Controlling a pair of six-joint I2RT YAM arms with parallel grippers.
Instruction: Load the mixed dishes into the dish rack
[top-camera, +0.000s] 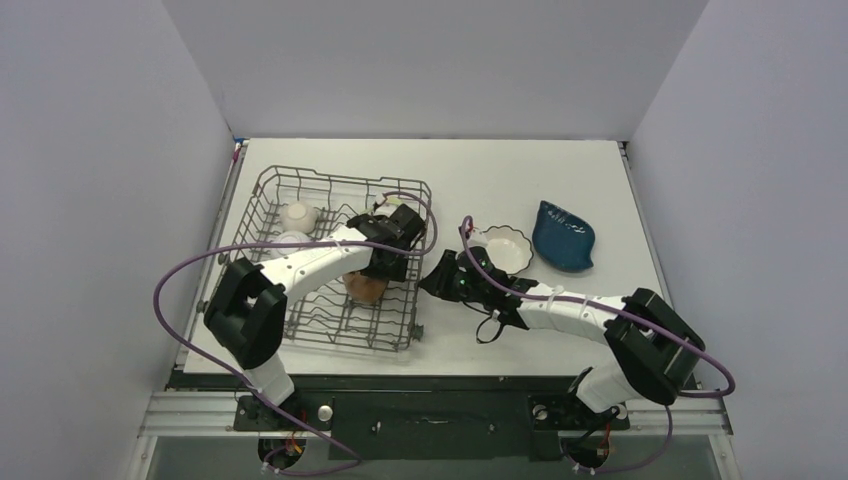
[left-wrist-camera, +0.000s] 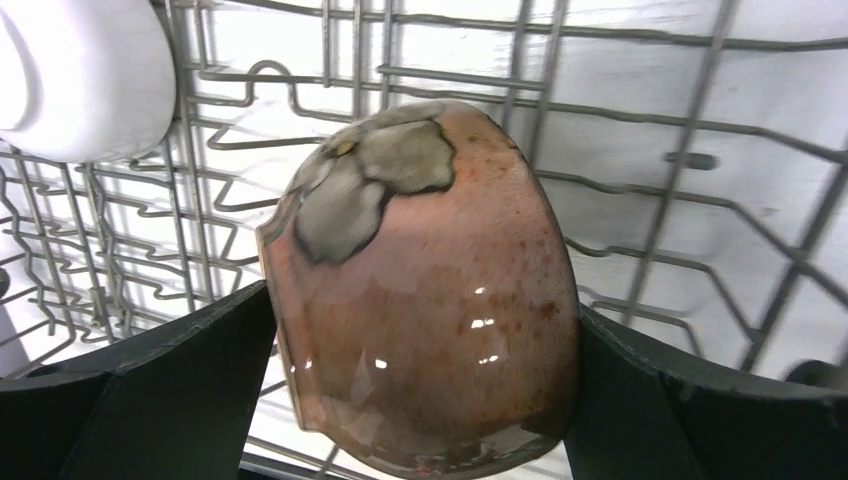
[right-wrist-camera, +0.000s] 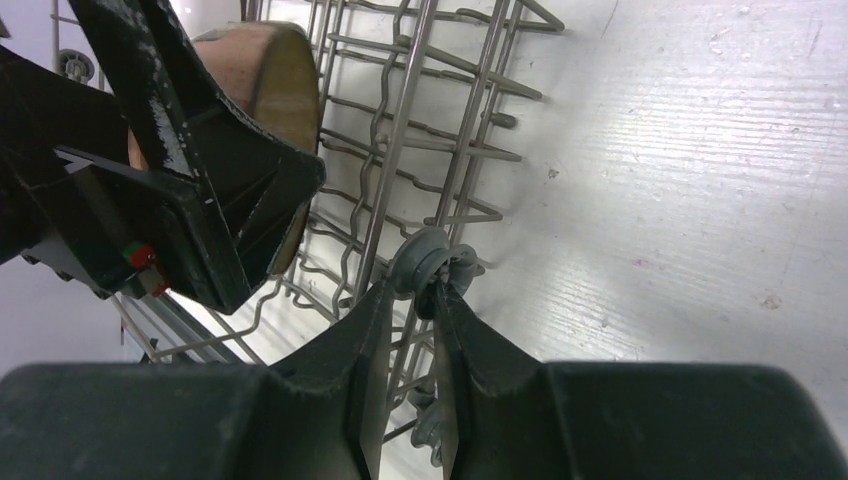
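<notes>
The dish rack (top-camera: 262, 205) stands on the left of the table. My left gripper (top-camera: 385, 262) reaches into it and is open around the brown bowl (top-camera: 368, 287). In the left wrist view the bowl (left-wrist-camera: 430, 300) lies tilted on its side between both fingers (left-wrist-camera: 180, 390), above the rack's wires (left-wrist-camera: 640, 180). My right gripper (top-camera: 437, 278) is at the rack's right wall. In the right wrist view its fingers (right-wrist-camera: 375, 330) are closed on a rack wire beside a small grey wheel (right-wrist-camera: 425, 262). The white scalloped bowl (top-camera: 505, 247) and the dark blue dish (top-camera: 563, 236) sit on the table to the right.
Two white pieces (top-camera: 298, 213) (top-camera: 290, 240) sit in the rack's far left part; one shows in the left wrist view (left-wrist-camera: 80, 75). The green mug and the flower-patterned dish are not made out. Grey walls enclose the table on three sides.
</notes>
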